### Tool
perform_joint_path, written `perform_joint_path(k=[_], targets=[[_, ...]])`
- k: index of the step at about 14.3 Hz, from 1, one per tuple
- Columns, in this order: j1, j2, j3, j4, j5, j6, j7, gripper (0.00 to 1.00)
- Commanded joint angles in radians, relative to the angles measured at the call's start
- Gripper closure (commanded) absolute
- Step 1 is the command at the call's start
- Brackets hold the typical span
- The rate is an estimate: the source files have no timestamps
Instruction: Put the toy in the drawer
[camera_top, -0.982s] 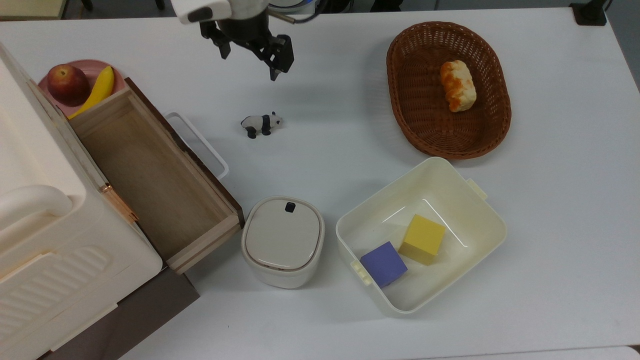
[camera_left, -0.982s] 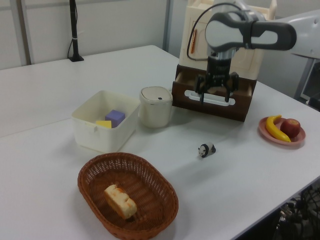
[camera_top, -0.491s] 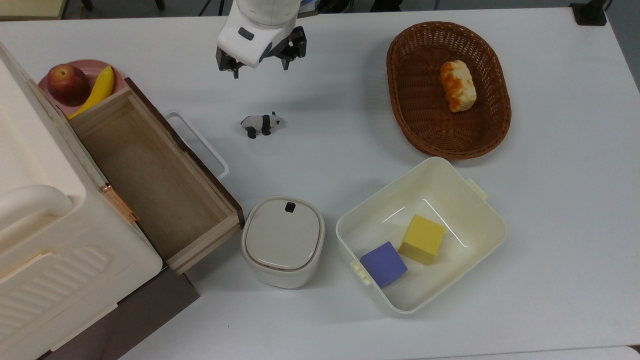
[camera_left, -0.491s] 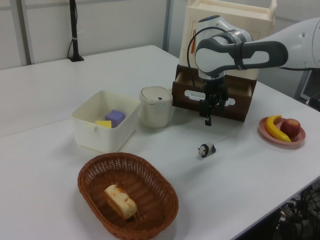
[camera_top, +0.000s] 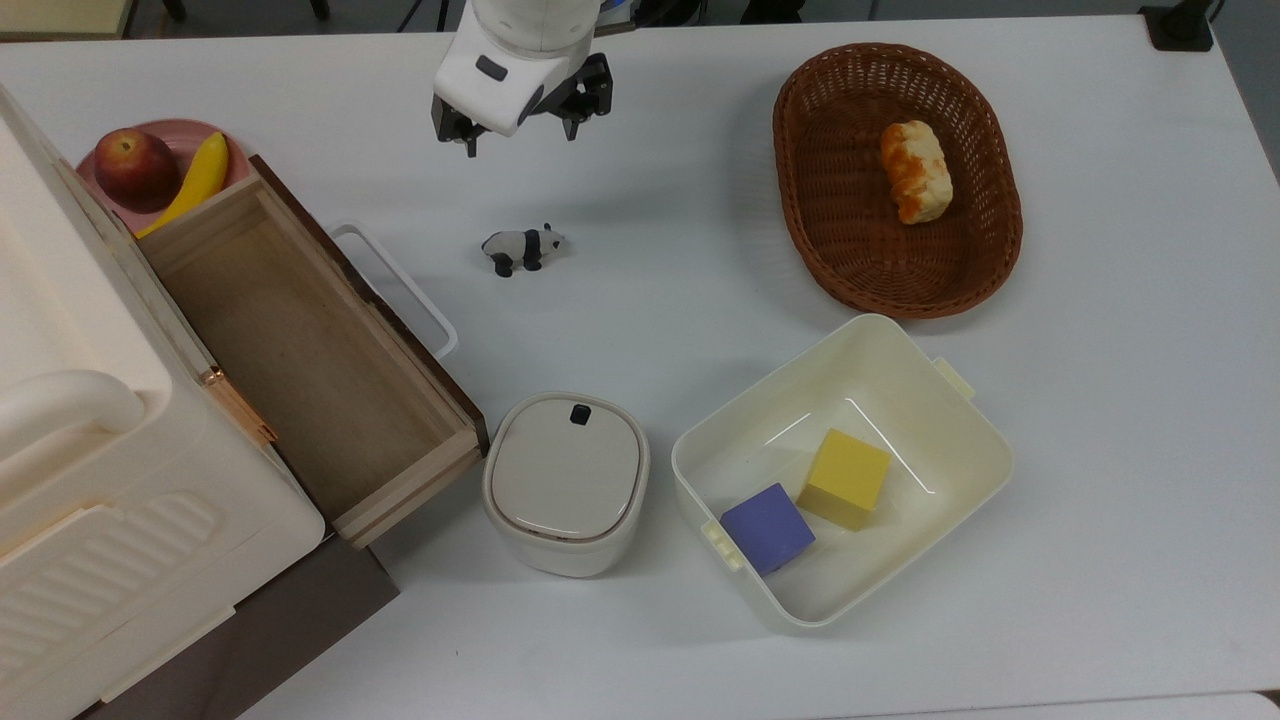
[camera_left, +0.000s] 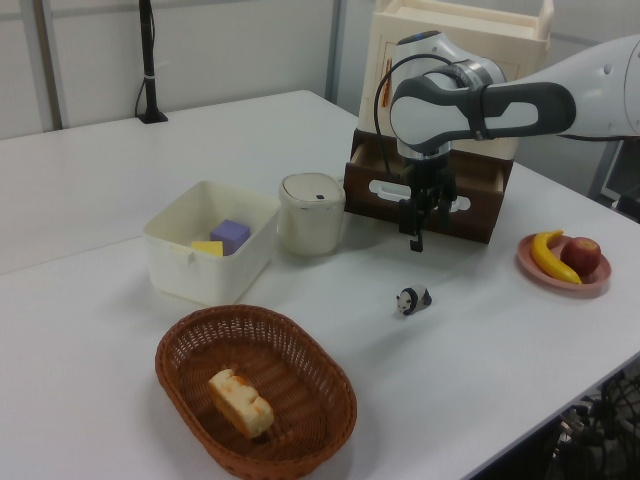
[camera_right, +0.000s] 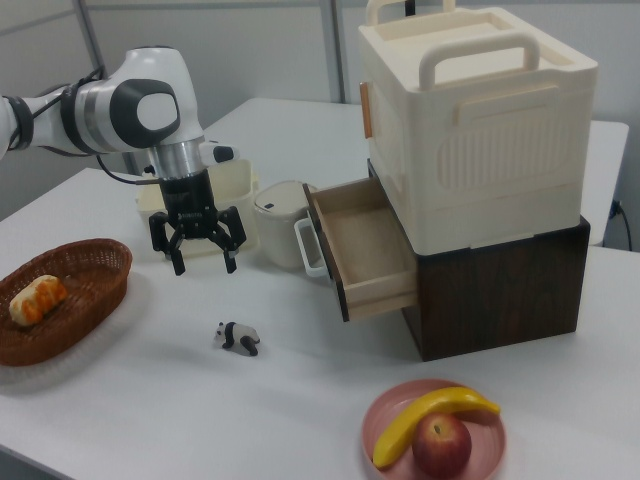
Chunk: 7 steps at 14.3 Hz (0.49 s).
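Standing on the desk (camera_top: 1100, 400), one toy (camera_top: 523, 249) lies apart from the pulled-out drawer (camera_top: 300, 340) on the top view's left. One hand (camera_right: 200, 255) hangs above, fingers spread, empty. Two cubes sit in one bin (camera_top: 960, 420); one basket (camera_top: 800, 150) far right.

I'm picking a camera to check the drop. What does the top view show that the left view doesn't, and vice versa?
Top view: the drawer's bare wooden floor from above, and the gripper's fingers spread apart. Left view: the drawer's dark front face-on, and the gripper hanging above the table, higher than the toy. Both: the toy on the table, the drawer pulled open.
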Motion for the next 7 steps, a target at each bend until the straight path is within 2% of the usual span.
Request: perform_joint_path(k=[1,7], targets=[[-0.054,-0.022,-0.002,-0.058,-0.105,0.003,-0.997,0.00],[-0.052,-0.025,-0.001,-0.054,-0.101,-0.005,-0.806,0.00]])
